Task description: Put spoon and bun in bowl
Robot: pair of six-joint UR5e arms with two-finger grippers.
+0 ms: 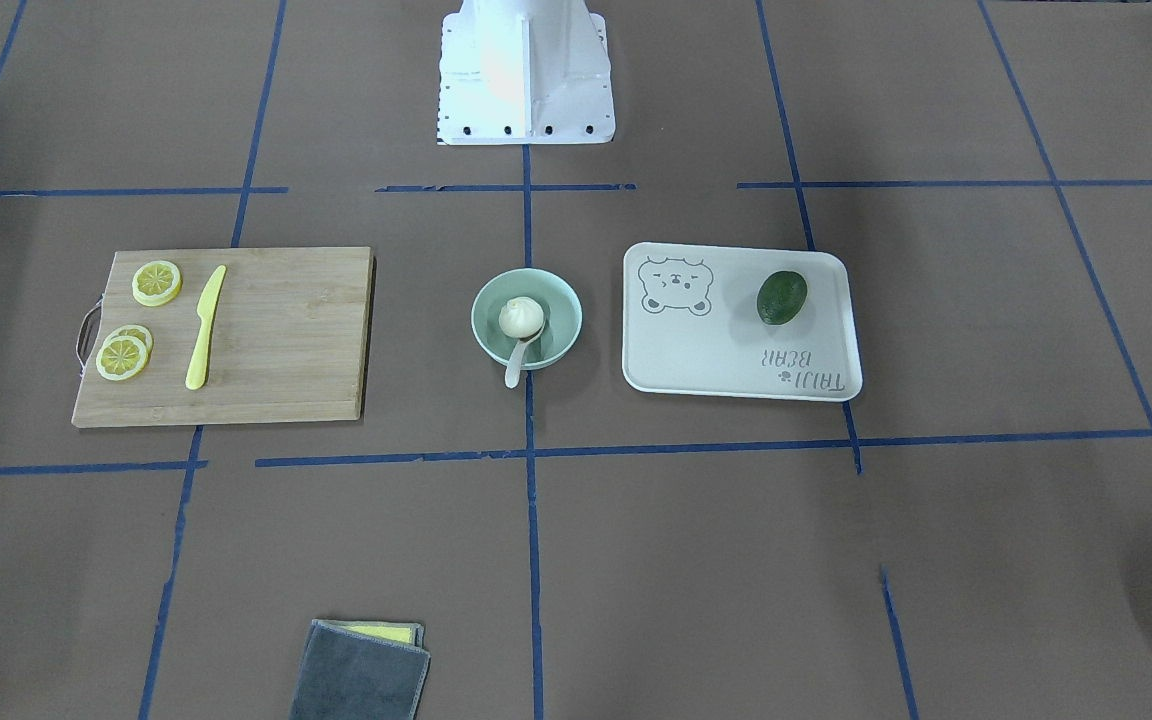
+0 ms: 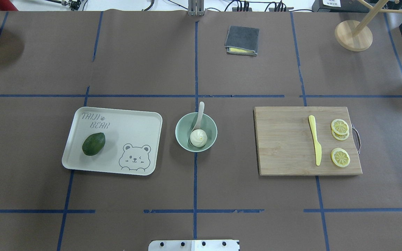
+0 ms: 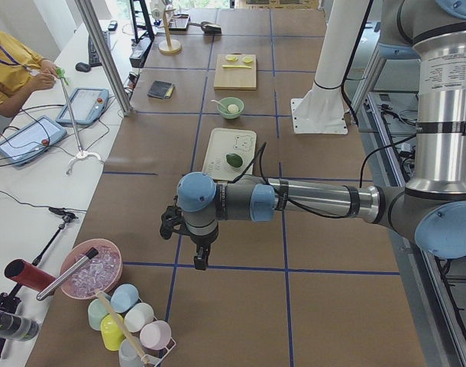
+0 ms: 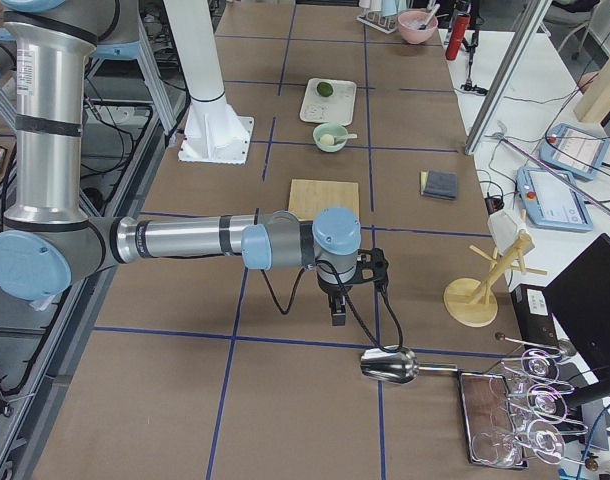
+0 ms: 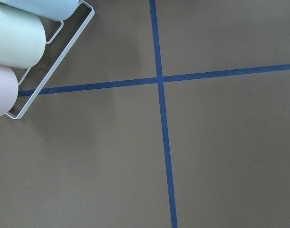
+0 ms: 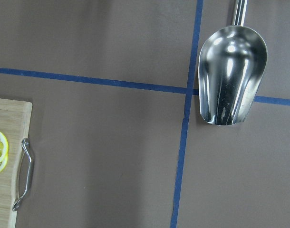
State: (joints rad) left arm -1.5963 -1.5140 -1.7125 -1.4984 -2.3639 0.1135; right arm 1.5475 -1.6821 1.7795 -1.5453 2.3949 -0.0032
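Front-facing view first: the round pale mint-green bowl sits mid-table on the brown paper-covered table with blue tape lines. The small white pleated steamed bun is inside it. The pale beige plastic spoon has its scoop in the bowl right against the bun, and its handle leans out over the rim on the side away from the robot. Either side of the bowl are a light grey bear-print tray carrying a dark green avocado and a bamboo cutting board with a yellow plastic knife and yellow lemon slices. The overhead shows the same layout, with a folded grey cloth further out, and no arms over the table. In the left side view the left gripper hangs over bare table, well apart from the bowl; can't tell if it's parted or closed. Same in the right side view for the right gripper, nothing visibly in it. The left wrist cam shows tape lines and pastel cups in a white wire rack. The right wrist cam shows a shiny metal scoop and the board's corner.
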